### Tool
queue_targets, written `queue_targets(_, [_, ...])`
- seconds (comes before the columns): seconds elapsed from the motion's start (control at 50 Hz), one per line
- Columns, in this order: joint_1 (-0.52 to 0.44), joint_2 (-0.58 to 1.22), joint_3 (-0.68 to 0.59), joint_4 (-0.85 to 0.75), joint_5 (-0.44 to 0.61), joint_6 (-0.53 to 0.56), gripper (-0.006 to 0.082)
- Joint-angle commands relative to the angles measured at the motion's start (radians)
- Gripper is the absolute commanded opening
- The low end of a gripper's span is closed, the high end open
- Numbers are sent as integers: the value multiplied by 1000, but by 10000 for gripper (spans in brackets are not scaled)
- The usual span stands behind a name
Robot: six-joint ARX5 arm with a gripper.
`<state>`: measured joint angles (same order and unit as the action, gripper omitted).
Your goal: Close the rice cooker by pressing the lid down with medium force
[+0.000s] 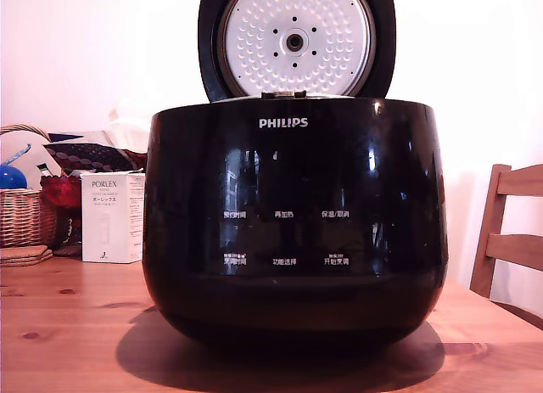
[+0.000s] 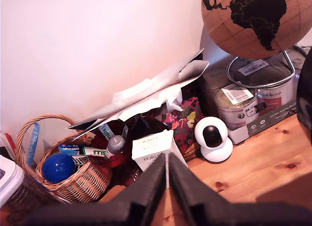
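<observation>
Knotty pine table (image 1: 68,325) is filling the foreground, a pale wall sitting behind it, and the rice cooker (image 1: 294,219) is standing dead centre in the exterior view, glossy black, its white logo and six small button labels facing us. Its lid (image 1: 296,41) is standing upright, swung open at the back, showing the dimpled silver inner plate with its central hub. At the exterior view's left, a wicker basket (image 1: 25,216) and a white box (image 1: 112,216) are sitting near the wall; at its right a wooden chair (image 1: 507,232) is peeking in.

Over on the wrist view, the gripper (image 2: 167,184) is hanging above the table with its black jaws pressed together (tips meeting in a narrow seam), clamped on nothing. Beyond it a cork globe (image 2: 253,21), a small white camera (image 2: 213,138), paint tins (image 2: 241,101) and a blue ball (image 2: 57,167) in the basket are crowding the wall.
</observation>
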<state>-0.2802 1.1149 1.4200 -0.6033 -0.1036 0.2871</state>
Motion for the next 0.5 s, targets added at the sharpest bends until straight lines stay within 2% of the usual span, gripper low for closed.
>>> queue_targets(0.0, [3, -2, -18, -2, 8, -8, -20])
queue_targets(0.34, [3, -2, -11, 0, 22, -8, -20])
queue_targets(0.48, [3, -1, 37, 0, 87, -8, -20])
